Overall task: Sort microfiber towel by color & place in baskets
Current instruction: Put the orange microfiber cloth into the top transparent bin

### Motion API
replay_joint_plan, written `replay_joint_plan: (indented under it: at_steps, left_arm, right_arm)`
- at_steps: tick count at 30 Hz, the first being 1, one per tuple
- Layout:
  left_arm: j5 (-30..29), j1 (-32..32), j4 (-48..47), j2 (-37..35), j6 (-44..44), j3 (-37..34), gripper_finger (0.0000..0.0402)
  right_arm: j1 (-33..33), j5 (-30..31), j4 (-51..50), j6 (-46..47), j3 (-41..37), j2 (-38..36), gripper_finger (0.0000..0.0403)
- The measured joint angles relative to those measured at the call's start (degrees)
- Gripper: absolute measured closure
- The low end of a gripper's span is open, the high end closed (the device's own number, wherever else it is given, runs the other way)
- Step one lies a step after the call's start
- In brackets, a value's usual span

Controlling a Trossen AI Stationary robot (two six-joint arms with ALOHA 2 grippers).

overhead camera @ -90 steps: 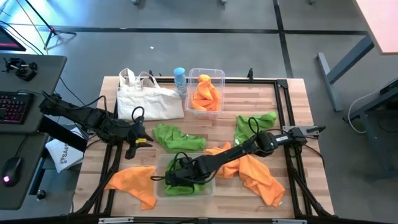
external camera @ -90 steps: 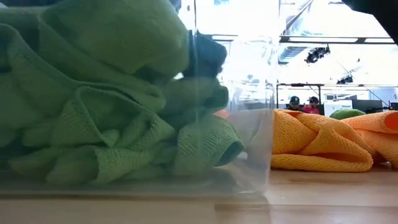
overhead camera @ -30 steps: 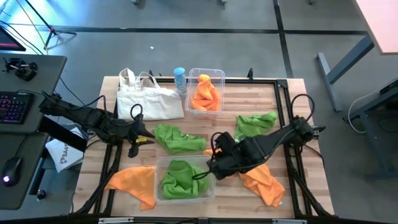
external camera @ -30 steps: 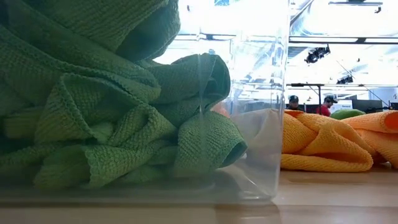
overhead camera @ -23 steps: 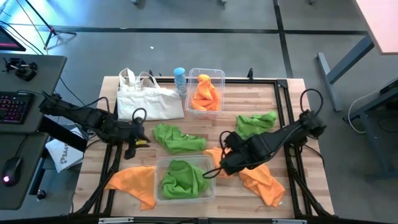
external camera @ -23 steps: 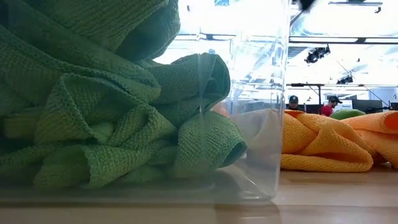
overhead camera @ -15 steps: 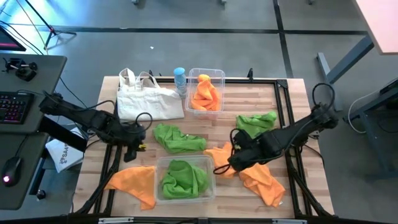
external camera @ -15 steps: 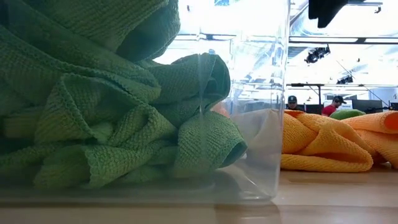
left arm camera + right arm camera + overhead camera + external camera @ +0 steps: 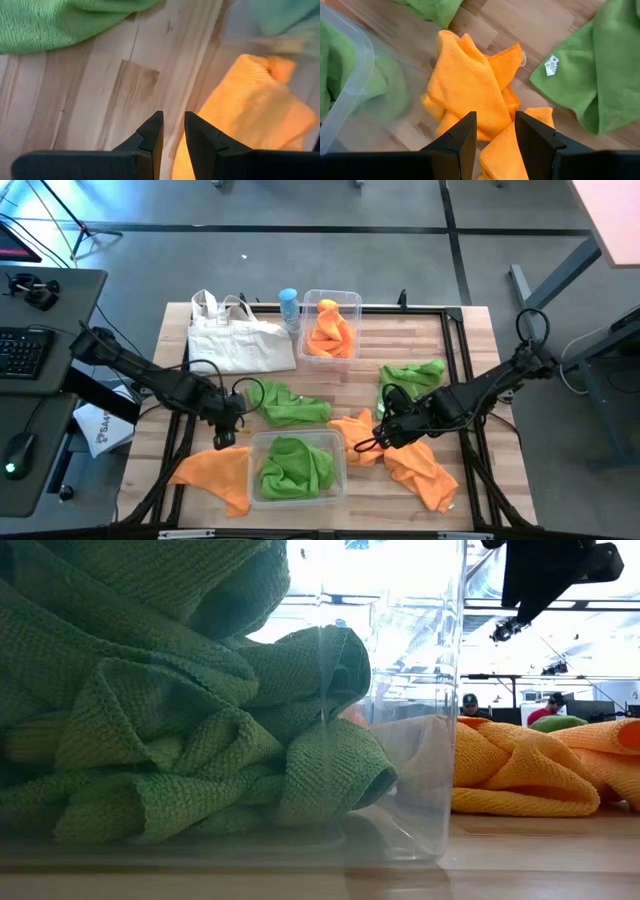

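Note:
The near clear basket holds green microfiber towels. The far basket holds orange ones. Loose green towels and orange towels lie on the table. My left gripper hovers over bare wood by the near-left orange towel, with a narrow empty gap between its fingers. My right gripper hangs open above a crumpled orange towel just right of the near basket, its fingers clear of the cloth.
A white canvas tote bag and a blue bottle sit at the far left beside the far basket. A black frame runs along the table's edges. Bare wood shows between the towels. People appear far off in the room.
My right gripper has drawn back from the near basket toward the table's right edge and now hangs over the crumpled orange towel. My left gripper has moved toward the near edge, closer to the near-left orange towel. The towels have stayed where they were.

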Motion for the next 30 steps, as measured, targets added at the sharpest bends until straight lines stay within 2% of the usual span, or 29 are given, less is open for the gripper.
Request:
replay_joint_plan:
  at_steps: [7, 10, 18, 21, 26, 30]
  left_arm:
    - [0.0, -0.7, 0.0, 2.1, -1.8, 0.0, 0.0280]
    - [0.0, -1.9, -0.3, 3.2, -5.4, 0.0, 0.0270]
    - [-0.1, -11.1, 0.1, 5.6, -14.6, 0.0, 0.0290]
    - [-1.8, -15.6, 0.5, 6.6, -17.2, 0.0, 0.0298]
    - [-5.9, -20.4, 5.7, 9.7, -15.7, 0.0, 0.0302]
    - [-6.8, -21.3, 7.3, 13.4, -14.4, 0.0, 0.0302]
  right_arm:
    - [0.0, 0.0, 0.1, -1.0, 0.0, 0.0, 0.0275]
    - [0.0, 0.0, 0.1, -1.4, 0.0, 0.0, 0.0275]
    - [0.0, 0.0, 0.1, -1.0, 0.0, 0.0, 0.0275]
    - [0.0, 0.0, 0.1, -1.1, 0.0, 0.0, 0.0275]
    - [0.0, 1.1, 0.1, -1.7, 0.0, 0.0, 0.0275]
    - [0.0, 1.2, 0.1, -1.7, 0.0, 0.0, 0.0275]
